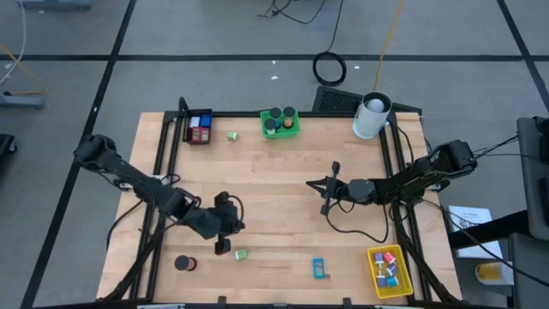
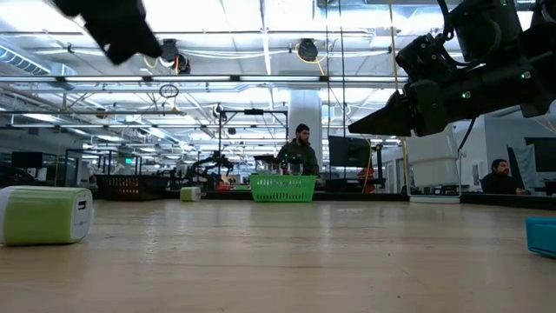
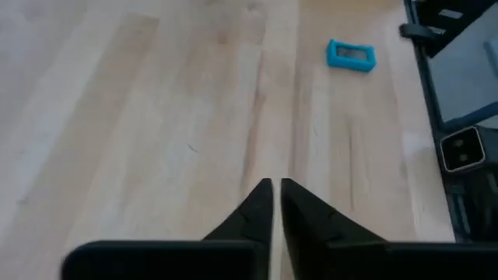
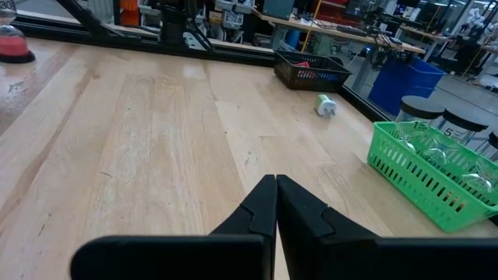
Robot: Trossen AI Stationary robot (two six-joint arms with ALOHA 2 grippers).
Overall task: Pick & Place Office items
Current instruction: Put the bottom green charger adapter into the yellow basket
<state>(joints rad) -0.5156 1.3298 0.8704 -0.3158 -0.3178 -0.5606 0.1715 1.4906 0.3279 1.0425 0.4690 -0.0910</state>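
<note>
**Empty pinch beside the green charger plug**

Green and white, a small charger plug lies closest to the low camera, flat on the wooden tabletop [image 1: 283, 180]. From above it lies near the front edge, just beside the left gripper [image 1: 223, 246], which hovers at its side. The fingers [image 3: 253, 214] of this gripper are pressed together with only a thin slit between them, and the left wrist view shows nothing pinched there, only bare wood and a cyan frame-shaped piece [image 3: 350, 55] farther off. The right gripper [image 1: 327, 196] waits over the middle of the tabletop, its fingers [image 4: 261, 210] also pressed together and empty.

Other office items are spread around: a black-capped sand timer near the front left corner, and a second green charger plug between the black bin [image 1: 199, 129] and the green bin [image 1: 280, 123]. The yellow bin [image 1: 388, 269] at the front right already holds several small pieces.

The main risk, as I judge it, is that the left arm lifts away with nothing, because its fingers appear to have met beside the charger plug and not around it. If it descends again with fingers together, the tips may push the light charger plug across the smooth wood, perhaps toward the front edge. A new approach would need the fingers spread first and centred over the charger plug.
</note>
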